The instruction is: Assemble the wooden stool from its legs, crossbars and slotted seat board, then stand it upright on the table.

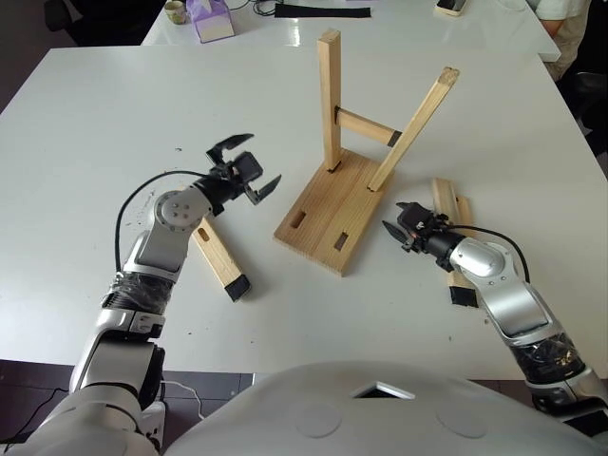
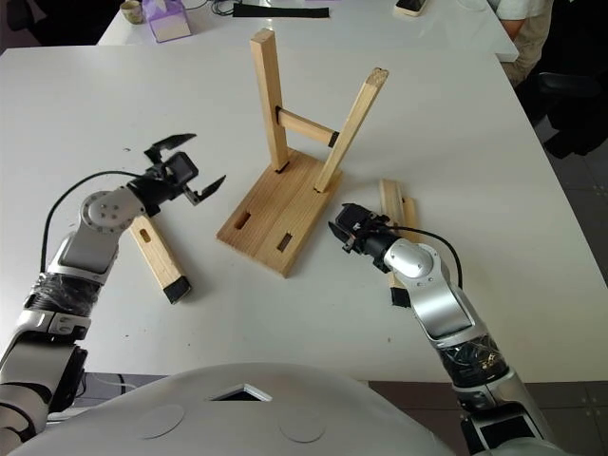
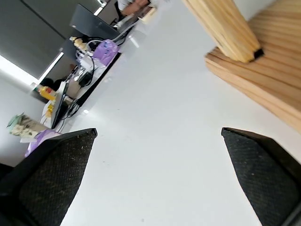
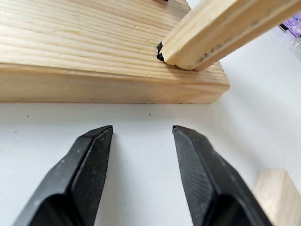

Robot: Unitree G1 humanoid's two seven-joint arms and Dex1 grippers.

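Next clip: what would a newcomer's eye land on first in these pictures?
The seat board lies flat on the table with two legs standing in its far slots, the right one tilted, joined by a crossbar. The left gripper hangs open left of the board, near a loose leg. The right gripper, open too, sits at its right edge by more loose pieces.

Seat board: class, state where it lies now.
In the left eye view, the seat board lies flat mid-table, between the left gripper and the right gripper.
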